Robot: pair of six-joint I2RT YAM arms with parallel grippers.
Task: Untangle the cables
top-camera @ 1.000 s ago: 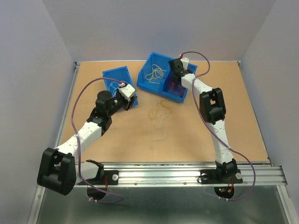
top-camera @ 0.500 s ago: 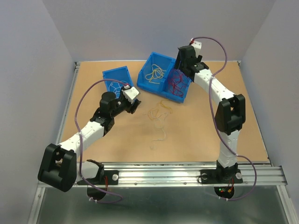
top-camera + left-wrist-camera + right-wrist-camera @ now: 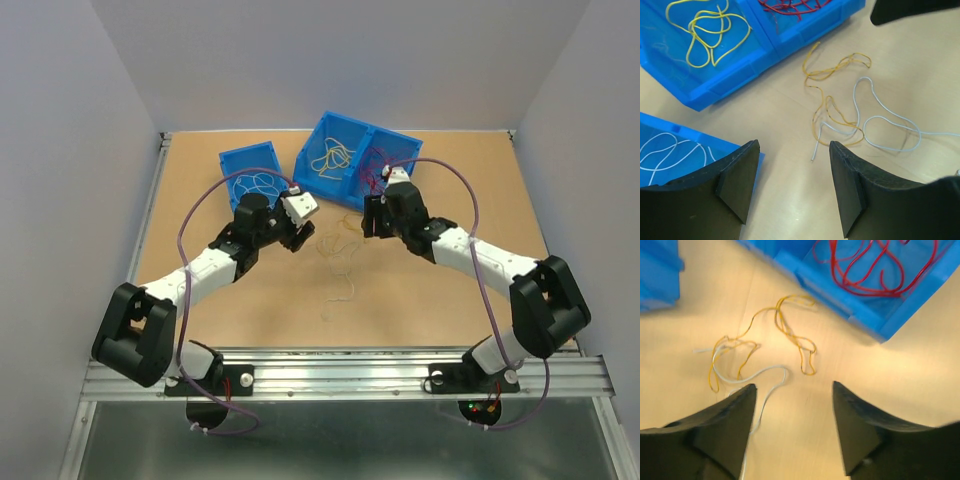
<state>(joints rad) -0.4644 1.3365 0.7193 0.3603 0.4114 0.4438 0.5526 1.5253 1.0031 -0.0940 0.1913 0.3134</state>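
1. Only a small tangle (image 3: 832, 122) of cables looks left to sort, lying on the surface (image 3: 250, 300) just in front of the big bin (image 3: 315, 180). It's a yellow strand looped through a white strand. The big bin holds yellow and red cables, and the small bin (image 3: 232, 160) holds white ones.
2. The left gripper (image 3: 793, 150) and the right gripper (image 3: 793, 387) both hover over the tangle with jaws wide and nothing in them.
3. My main worry is that these wires are way thinner than a finger. A pinch could easily catch yellow and white together and drag the whole clump.
4. Pulling before the loops are free would probably cinch the crossing tighter.
5. The two grippers are close together, so if both dive at once they could bump.
6. A flat wire might also just slip out of the jaws.
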